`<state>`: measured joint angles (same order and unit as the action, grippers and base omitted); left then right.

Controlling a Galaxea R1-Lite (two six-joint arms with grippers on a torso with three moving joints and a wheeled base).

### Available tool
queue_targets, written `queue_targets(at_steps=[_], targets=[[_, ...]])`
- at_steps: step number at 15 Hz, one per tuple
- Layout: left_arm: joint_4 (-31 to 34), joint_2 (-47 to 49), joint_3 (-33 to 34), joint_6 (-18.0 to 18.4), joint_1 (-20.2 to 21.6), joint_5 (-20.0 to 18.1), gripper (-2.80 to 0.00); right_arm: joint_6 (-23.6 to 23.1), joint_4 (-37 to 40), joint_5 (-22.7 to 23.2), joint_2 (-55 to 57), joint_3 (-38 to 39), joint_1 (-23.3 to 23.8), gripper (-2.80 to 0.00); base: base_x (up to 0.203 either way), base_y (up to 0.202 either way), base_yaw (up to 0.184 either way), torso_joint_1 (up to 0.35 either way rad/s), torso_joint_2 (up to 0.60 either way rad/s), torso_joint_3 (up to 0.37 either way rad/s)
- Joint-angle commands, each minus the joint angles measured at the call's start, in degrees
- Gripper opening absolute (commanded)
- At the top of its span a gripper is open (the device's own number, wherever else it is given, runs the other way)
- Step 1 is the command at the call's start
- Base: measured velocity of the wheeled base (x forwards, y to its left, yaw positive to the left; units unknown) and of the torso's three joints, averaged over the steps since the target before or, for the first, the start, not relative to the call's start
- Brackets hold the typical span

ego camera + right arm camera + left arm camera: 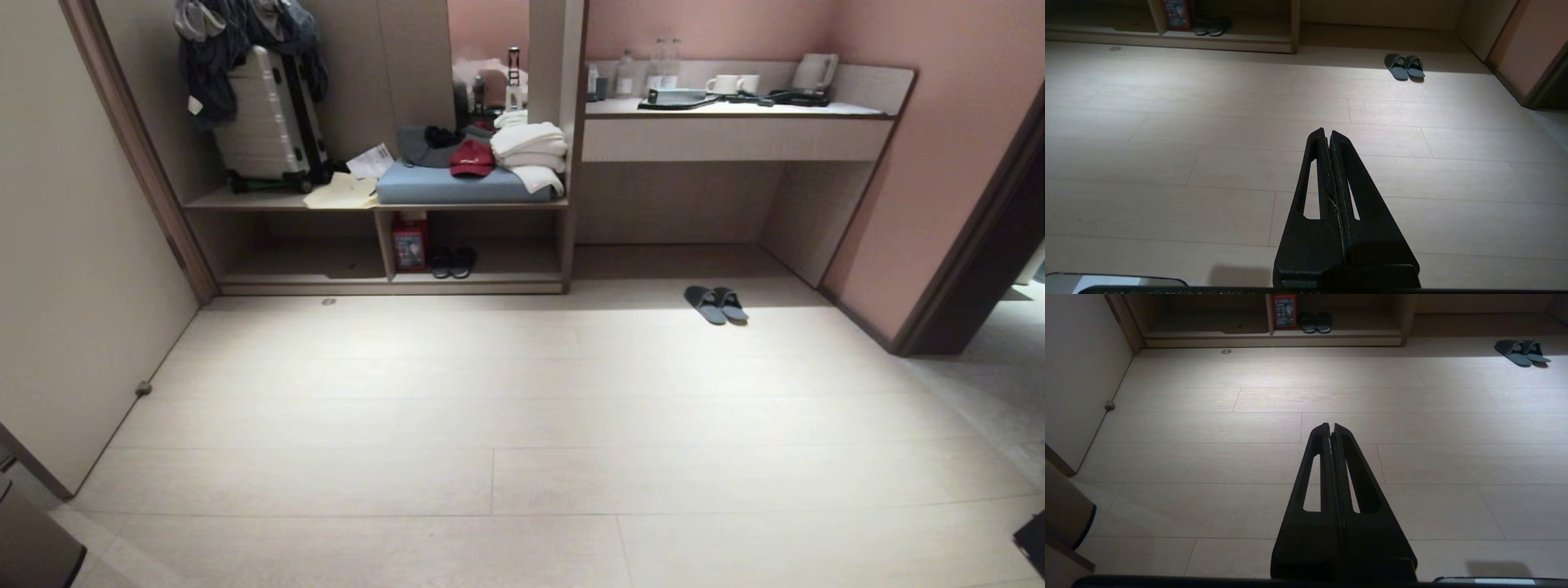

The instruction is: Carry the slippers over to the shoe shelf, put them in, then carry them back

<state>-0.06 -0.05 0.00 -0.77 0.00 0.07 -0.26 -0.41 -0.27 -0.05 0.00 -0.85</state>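
At the left, the low, open-fronted shoe shelf of beige wood-grain board (490, 265) sits under a ledge carrying a pale hard-shell suitcase (265, 114) and a red cap (472, 158). Right of its upright divider stand a red box (409, 242) and a dark pair of slippers (452, 262), which seem to have paler sole rims, though they lie in shadow. Further right, the thin, flat, dark grey-blue slide slippers (717, 304) lie side by side on the pale plank floor (522, 425), just in front of the desk recess and well apart from the shelf. The left hand (1332, 425) hangs above bare floor, fingers pressed together and empty. The right hand (1327, 130) hangs likewise, pinched together on nothing.
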Motion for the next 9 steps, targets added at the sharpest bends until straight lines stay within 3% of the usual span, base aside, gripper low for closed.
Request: queue_targets(at_steps=[1,9], targets=[[-0.03,0.05,0.07,-0.02,0.06,0.01,-2.8,0.0,-0.02,0.0,0.05,0.0,-0.03,-2.8,0.0,0.0,0.0,0.0,0.0,0.0],[-0.03,0.05,0.0,0.33,0.09,0.01,-2.8,-0.09,-0.02,0.0,0.05,0.0,-0.03,-2.8,0.0,0.0,0.0,0.0,0.0,0.0]])
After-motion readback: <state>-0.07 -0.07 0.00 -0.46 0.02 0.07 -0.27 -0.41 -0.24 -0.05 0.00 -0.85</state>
